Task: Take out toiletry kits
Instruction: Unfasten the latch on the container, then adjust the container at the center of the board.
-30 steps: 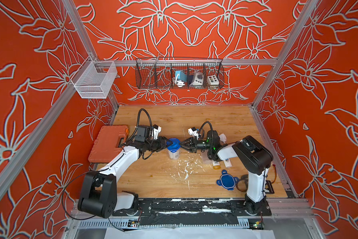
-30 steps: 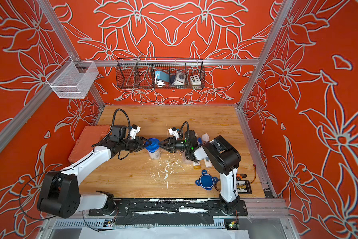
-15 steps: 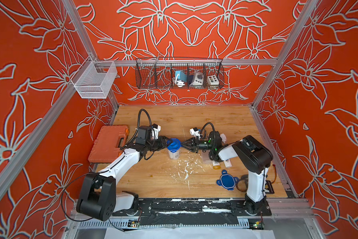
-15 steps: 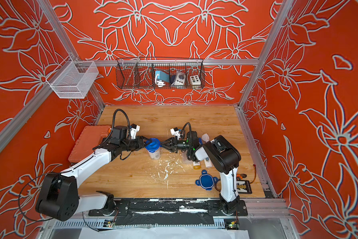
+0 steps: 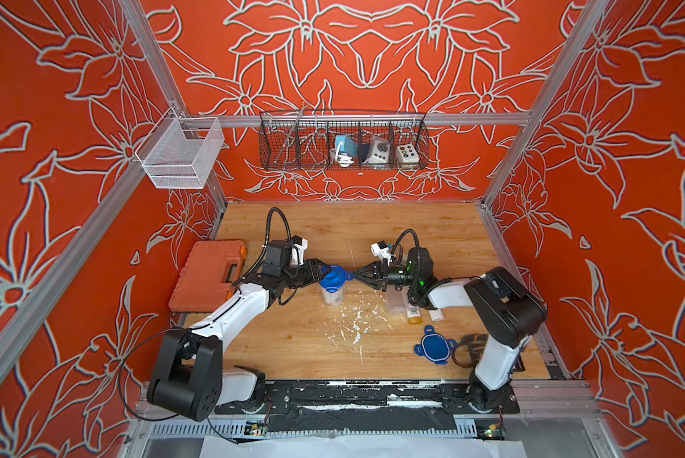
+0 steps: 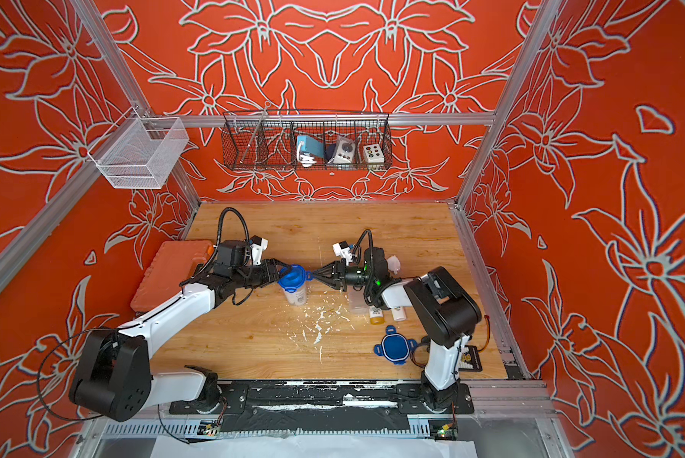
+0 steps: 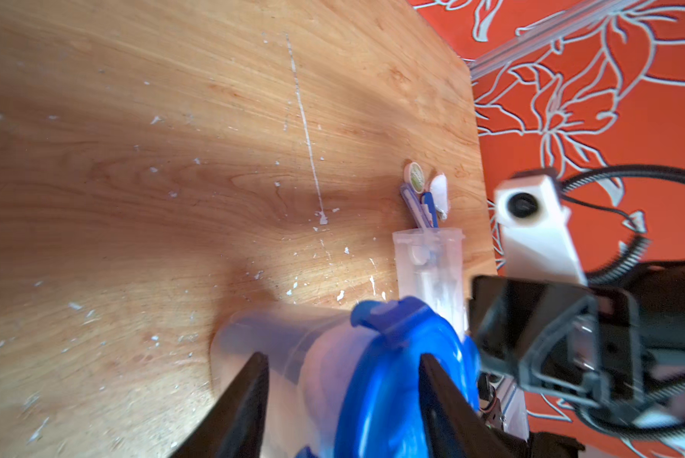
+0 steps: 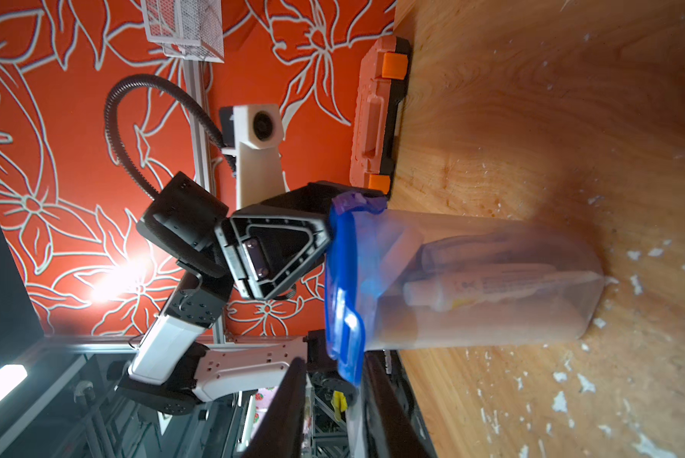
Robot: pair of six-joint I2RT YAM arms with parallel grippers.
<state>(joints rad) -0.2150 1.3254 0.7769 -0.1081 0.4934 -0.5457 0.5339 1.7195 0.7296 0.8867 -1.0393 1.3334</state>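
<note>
The left gripper (image 5: 320,273) has nudged closer to the blue lid (image 5: 331,274), jaws apart astride its edge, while the right gripper (image 5: 354,274) flanks a lid clip (image 8: 349,357), grip unclear, toiletry kit (image 8: 491,281) inside the upright tub (image 5: 331,295).

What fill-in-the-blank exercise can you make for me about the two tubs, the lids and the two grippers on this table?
1. The upright tub is closed by a ___ lid.
2. The left gripper and the right gripper reach this lid from ___ sides.
3. The second tub lies on its side and has no ___.
4. The orange case lies on the robot's ___ side.

Missing words: blue; opposite; lid; left.
</note>
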